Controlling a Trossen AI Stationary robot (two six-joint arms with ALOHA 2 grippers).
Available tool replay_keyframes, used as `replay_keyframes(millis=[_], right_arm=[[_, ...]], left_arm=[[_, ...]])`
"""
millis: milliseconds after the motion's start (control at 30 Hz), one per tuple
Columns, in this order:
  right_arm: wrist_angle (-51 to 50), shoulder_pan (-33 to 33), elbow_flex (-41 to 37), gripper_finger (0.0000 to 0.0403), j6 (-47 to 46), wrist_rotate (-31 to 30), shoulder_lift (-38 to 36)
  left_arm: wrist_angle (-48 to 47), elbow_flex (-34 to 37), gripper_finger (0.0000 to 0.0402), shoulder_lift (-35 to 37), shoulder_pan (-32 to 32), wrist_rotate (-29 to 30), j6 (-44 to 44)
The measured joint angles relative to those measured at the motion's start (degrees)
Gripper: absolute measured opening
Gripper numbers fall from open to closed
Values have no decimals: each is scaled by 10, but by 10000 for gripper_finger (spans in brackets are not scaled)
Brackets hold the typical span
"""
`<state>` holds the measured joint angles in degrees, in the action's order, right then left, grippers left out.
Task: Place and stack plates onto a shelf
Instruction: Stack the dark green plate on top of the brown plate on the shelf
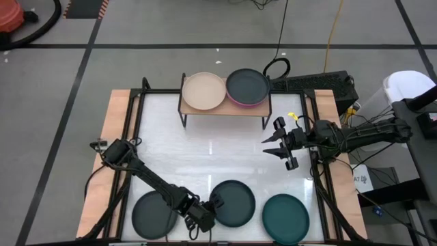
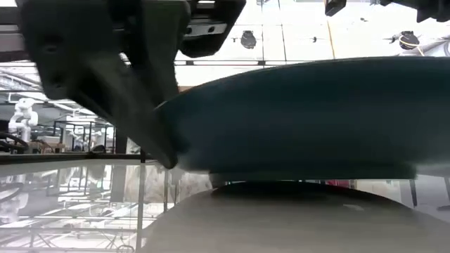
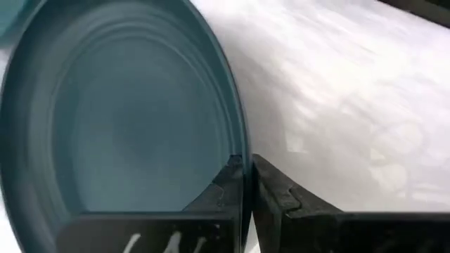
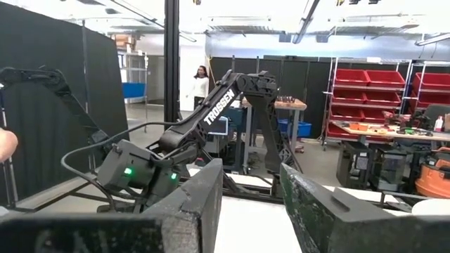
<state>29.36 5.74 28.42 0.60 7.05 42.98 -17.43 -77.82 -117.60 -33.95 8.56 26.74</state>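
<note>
Dark teal round plate [image 1: 233, 203], near the table's front edge, sits rim-pinched in the left gripper [image 1: 212, 207], presumably for lifting shelfward; right gripper [image 1: 278, 144] hovers open.

The white tabletop [image 1: 205, 157] carried the shelf [image 1: 225, 109] at its far edge and three plates along its near edge: dark grey [image 1: 151, 213], dark teal-grey [image 1: 235, 201] and teal [image 1: 285, 217]. On the shelf sat a beige plate [image 1: 203, 90] left and a dark plate [image 1: 247, 85] right, over a magenta one [image 1: 239, 103].

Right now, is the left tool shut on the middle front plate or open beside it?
Shut: the left tool pinches the rim of the dark teal plate, fingers on either side.
</note>
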Motion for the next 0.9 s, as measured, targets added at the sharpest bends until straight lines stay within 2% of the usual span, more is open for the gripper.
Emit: replay_keyframes(millis=[133, 367, 567, 700, 900], right_arm=[[0, 0, 0, 125, -8, 0, 0], [0, 0, 0, 125, -15, 0, 0], [-1, 0, 0, 125, -14, 0, 0], [-13, 0, 0, 125, 1, -2, 0], [-43, 0, 0, 125, 1, -55, 0]], left_arm=[[-10, 2, 13, 5, 5, 12, 7], [-47, 3, 12, 60, 27, 24, 17], [-184, 3, 12, 143, 59, 114, 22], [-237, 3, 12, 215, 98, 156, 49], [-258, 3, 12, 312, 193, 171, 131]])
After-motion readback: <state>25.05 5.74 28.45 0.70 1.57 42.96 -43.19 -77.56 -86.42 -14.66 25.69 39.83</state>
